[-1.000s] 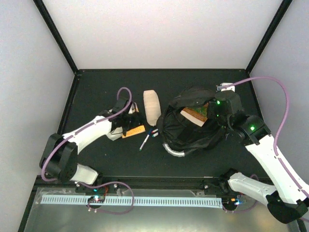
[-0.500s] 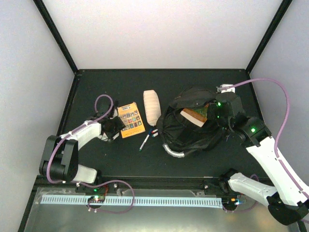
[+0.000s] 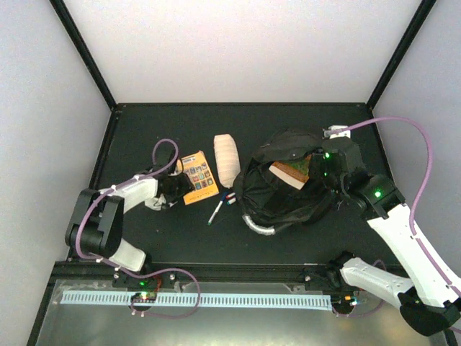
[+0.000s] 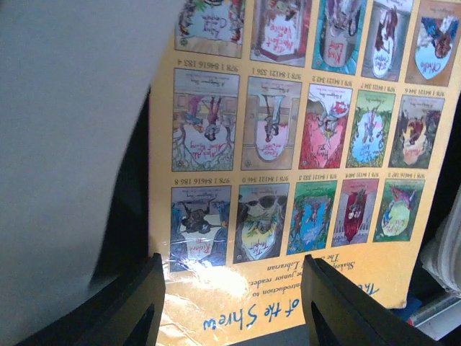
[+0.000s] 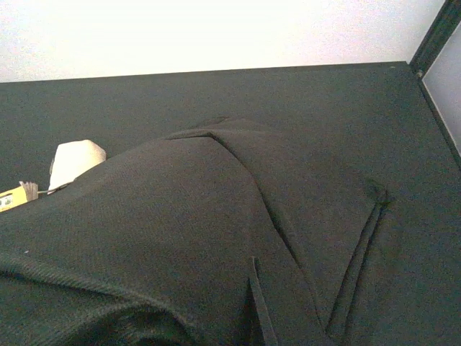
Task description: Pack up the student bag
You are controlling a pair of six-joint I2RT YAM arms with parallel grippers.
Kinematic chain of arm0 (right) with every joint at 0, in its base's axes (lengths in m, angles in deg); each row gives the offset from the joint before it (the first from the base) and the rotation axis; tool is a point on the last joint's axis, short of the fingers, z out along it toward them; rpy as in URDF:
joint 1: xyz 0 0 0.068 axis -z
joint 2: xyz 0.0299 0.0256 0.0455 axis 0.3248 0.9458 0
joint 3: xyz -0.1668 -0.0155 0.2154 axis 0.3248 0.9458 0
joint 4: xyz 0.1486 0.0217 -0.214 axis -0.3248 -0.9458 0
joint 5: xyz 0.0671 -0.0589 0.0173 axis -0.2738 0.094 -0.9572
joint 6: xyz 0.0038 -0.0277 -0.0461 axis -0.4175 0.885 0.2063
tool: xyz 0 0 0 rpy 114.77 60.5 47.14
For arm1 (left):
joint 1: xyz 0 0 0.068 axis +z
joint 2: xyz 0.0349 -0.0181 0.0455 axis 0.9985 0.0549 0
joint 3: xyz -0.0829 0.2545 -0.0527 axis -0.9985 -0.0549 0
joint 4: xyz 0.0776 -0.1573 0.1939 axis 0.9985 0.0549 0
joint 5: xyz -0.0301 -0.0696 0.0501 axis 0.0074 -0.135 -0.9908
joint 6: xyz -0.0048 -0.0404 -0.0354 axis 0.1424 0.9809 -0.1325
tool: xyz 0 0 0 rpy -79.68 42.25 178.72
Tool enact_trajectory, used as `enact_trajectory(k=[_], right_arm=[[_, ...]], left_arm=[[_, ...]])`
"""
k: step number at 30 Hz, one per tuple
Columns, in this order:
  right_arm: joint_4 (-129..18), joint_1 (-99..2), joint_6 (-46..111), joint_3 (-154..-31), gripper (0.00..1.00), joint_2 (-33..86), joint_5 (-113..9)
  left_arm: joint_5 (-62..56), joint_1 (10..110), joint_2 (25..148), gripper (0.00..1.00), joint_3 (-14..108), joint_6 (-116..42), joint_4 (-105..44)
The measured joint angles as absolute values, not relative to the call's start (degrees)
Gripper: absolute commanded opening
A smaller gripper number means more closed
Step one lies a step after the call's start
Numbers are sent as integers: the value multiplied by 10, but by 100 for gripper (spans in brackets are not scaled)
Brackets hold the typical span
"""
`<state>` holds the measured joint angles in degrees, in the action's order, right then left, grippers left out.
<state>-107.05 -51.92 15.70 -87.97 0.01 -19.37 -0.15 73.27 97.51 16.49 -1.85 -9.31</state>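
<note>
The student bag is lying on the right half of the table, midway between its far and near edges. The right gripper is resting at the bag's far right rim, its jaws drawn almost together. The right wrist view is filling with black fabric, so whether cloth is being pinched cannot be told.

The left gripper is standing well apart from the bag, toward the table's left edge. Its fingers are spreading partway over the near edge of an orange booklet and clasping nothing.

The bag is showing as a large, slumped mound of black cloth. Its mouth is gaping upward and exposing a brown-edged book inside. Its grey curved handle is pointing toward the near edge. A whitish pouch and a pen are lying between booklet and bag.
</note>
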Motion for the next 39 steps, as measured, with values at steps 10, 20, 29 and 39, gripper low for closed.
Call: enact_trajectory(k=[10, 20, 29, 39], right_arm=[[-1068, -519, 157, -878, 11, 0, -197], [-1068, -519, 157, -877, 11, 0, -199], [-1068, -519, 159, -877, 12, -1, -202], [-1098, -519, 175, -916, 59, 35, -193]], left_arm=[[-57, 721, 991, 47, 183, -5, -46], [-26, 722, 999, 44, 180, -9, -71], [97, 721, 1025, 54, 163, -18, -190], [143, 721, 1026, 57, 158, -23, -239]])
